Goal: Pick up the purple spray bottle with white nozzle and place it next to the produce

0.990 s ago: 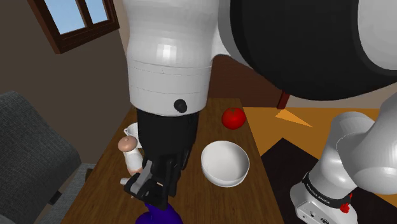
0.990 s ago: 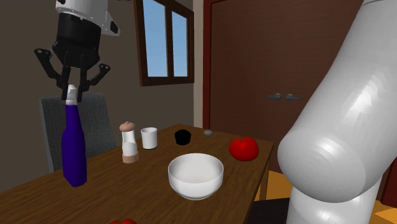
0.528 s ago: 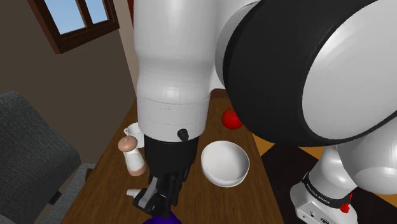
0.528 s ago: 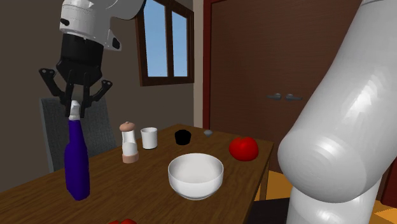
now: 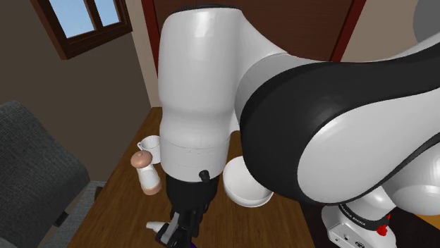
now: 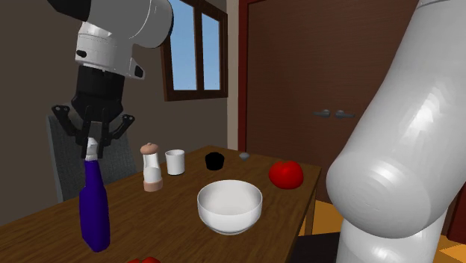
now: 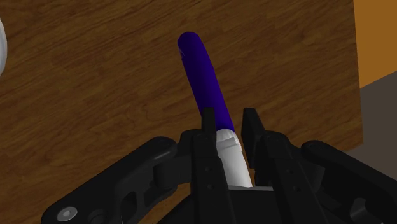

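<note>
The purple spray bottle [image 6: 95,213] hangs upright by its white nozzle [image 6: 91,148] over the near end of the wooden table [image 6: 179,217]. My gripper [image 6: 91,143] is shut on that nozzle from above. In the wrist view the two black fingers [image 7: 208,127] clasp the white nozzle [image 7: 230,156], and the purple body [image 7: 205,79] points away toward the tabletop. A red produce item [image 6: 142,260] lies near the bottle's base, at the frame's lower edge. Another red round fruit [image 6: 286,173] sits toward the table's far right. In the shoulder view the gripper [image 5: 180,229] is low, under the arm.
A white bowl [image 6: 229,205] stands mid-table. A shaker with a tan cap [image 6: 151,168], a white cup [image 6: 175,161] and a small black cup [image 6: 215,160] stand farther back. A grey chair [image 5: 35,169] stands beside the table. The arm's large links block much of the shoulder view.
The gripper has carried the bottle lower and nearer the table's near end, toward the red item at the second exterior view's bottom edge. The grip on the nozzle is unchanged.
</note>
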Robot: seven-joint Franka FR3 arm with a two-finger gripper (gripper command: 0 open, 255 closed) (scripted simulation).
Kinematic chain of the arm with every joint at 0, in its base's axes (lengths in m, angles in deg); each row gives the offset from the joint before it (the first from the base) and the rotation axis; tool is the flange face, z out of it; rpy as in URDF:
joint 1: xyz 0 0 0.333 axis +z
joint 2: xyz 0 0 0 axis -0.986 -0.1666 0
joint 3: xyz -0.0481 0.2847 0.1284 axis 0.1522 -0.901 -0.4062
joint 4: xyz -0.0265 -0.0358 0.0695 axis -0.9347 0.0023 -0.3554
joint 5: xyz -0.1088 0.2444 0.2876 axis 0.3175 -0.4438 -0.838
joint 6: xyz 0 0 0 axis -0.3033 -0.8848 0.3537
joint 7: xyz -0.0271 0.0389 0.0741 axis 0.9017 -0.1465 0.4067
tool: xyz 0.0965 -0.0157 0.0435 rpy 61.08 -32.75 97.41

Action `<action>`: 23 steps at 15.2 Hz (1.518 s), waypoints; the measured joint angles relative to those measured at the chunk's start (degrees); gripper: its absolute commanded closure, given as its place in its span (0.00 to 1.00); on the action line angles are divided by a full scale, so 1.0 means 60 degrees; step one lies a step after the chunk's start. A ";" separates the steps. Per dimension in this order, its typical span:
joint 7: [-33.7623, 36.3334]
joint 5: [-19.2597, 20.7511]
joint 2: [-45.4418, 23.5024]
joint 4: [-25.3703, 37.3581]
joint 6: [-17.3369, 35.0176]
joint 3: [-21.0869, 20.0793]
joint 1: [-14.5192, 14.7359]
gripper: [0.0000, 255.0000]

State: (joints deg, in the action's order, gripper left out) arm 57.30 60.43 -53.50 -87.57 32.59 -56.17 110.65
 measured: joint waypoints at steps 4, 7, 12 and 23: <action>-0.0037 -0.0010 -0.0164 -0.0337 0.0492 -0.0087 0.0022 1.00; -0.0081 0.0004 -0.0338 -0.0572 0.0884 -0.0143 0.0024 1.00; -0.0080 0.0008 -0.0392 -0.0653 0.1021 -0.0170 0.0032 1.00; -0.0159 -0.0082 -0.0080 -0.0496 0.0572 -0.0036 0.0017 0.00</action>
State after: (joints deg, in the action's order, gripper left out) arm 56.34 59.93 -53.99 -90.55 36.02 -56.39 110.75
